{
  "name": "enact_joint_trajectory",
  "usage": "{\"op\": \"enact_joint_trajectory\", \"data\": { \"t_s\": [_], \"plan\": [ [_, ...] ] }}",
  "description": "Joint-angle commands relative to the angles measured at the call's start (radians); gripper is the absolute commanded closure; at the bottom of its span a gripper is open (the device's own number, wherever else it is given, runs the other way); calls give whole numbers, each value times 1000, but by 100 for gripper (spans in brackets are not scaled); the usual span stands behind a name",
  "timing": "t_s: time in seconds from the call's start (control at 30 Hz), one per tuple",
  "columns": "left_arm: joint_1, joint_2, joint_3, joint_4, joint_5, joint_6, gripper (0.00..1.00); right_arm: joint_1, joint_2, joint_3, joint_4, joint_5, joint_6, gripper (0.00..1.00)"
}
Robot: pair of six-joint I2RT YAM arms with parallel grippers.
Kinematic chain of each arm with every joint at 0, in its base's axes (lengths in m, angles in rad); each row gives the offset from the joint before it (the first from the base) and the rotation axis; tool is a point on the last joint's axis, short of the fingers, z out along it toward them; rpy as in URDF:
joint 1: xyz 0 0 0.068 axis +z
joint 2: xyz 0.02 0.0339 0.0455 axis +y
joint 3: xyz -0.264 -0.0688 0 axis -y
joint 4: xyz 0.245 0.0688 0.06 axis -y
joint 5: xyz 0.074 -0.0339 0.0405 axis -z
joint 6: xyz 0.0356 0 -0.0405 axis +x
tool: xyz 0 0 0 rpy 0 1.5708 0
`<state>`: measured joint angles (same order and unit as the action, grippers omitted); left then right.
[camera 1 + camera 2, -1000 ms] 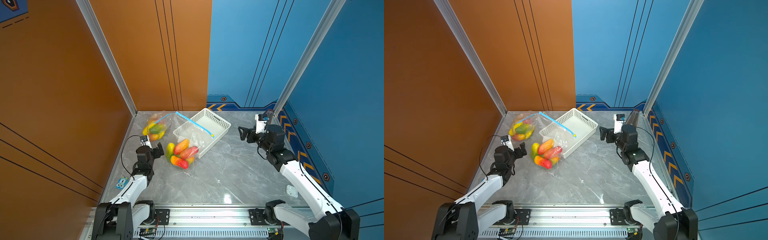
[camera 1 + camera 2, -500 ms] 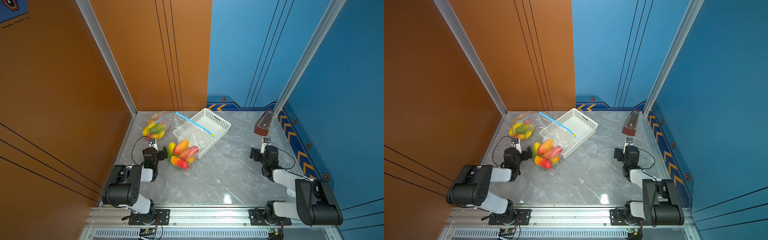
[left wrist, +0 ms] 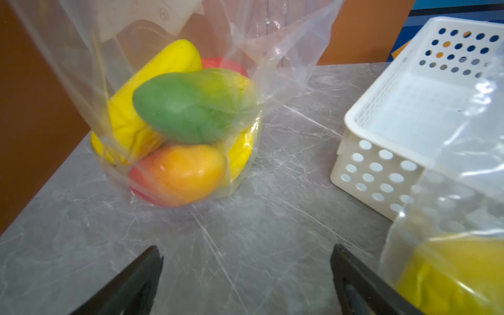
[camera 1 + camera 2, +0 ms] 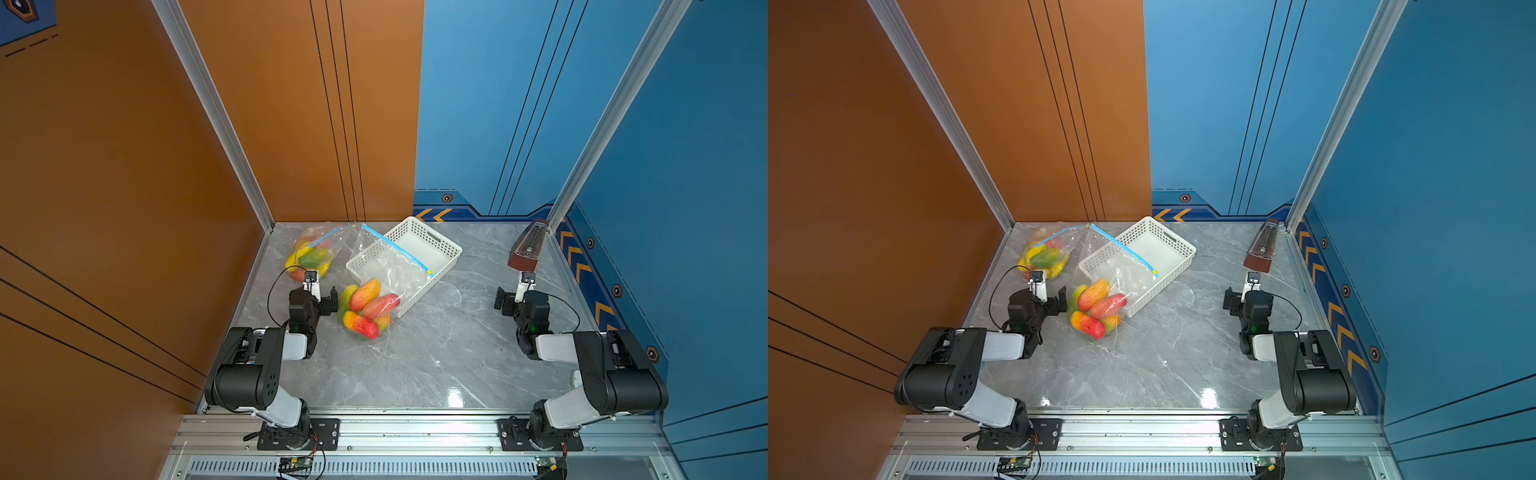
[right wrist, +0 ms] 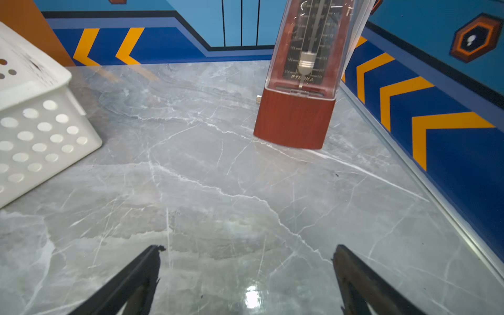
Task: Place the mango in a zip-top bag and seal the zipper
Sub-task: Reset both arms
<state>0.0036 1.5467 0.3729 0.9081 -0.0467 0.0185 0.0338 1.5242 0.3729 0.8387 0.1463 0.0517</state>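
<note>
With jaws on the 2 arms spread and empty, the left gripper (image 4: 321, 296) lies just beside the mango-filled zip-top bag (image 4: 386, 291), its zipper (image 4: 397, 250) slanting across the basket (image 4: 454, 246); the right gripper (image 4: 513, 294) is well apart.

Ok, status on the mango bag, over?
Left gripper and right gripper open, empty. Mangoes in bag, top draped over basket; seal unclear. Metronome ahead of right gripper, apart.
</note>
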Motion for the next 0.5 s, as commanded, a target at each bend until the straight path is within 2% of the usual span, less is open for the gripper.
{"op": "enact_joint_trajectory", "data": {
  "t_s": [0.0, 0.03, 0.17, 0.47],
  "plan": [
    [1, -2, 13, -26, 19, -19, 2, 3, -11, 18, -26, 48, 20, 0],
    [-3, -4, 7, -26, 27, -12, 2, 3, -1, 8, 10, 49, 18, 0],
    [-16, -7, 4, -26, 32, 8, 2, -5, -9, 32, -48, -17, 4, 0],
    [-17, 5, 15, -28, 11, 6, 2, -6, -7, 32, -47, -17, 5, 0]
  ]
}}
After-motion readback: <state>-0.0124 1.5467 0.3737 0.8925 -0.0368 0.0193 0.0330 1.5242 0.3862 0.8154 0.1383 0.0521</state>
